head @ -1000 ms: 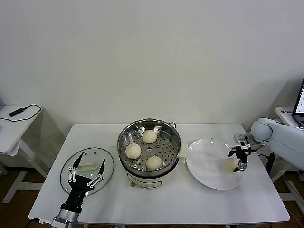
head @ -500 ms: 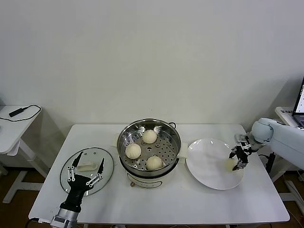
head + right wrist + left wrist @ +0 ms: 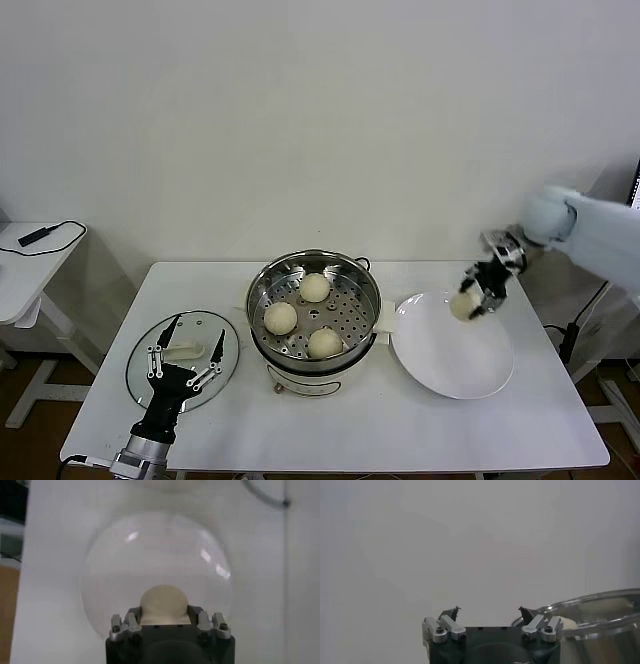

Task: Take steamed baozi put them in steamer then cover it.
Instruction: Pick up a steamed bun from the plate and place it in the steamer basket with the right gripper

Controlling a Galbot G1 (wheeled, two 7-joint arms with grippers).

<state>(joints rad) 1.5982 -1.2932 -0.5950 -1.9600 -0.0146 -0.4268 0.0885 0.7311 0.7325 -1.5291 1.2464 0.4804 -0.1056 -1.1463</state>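
Right hand point(image 3: 477, 291) pinches a baozi point(image 3: 463, 305) above the plate point(image 3: 452, 362), beside the steamer point(image 3: 352, 345).

A lab: bare white wall point(image 3: 320, 120), plain white table point(image 3: 420, 425)

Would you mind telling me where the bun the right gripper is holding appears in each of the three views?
Head view: the held baozi sits in the right gripper, lifted above the far edge of the white plate.
Right wrist view: the bun shows just beyond the gripper body, over the plate.
Left wrist view: not in it.
Shared landmark: the white plate, in the head and right wrist views.
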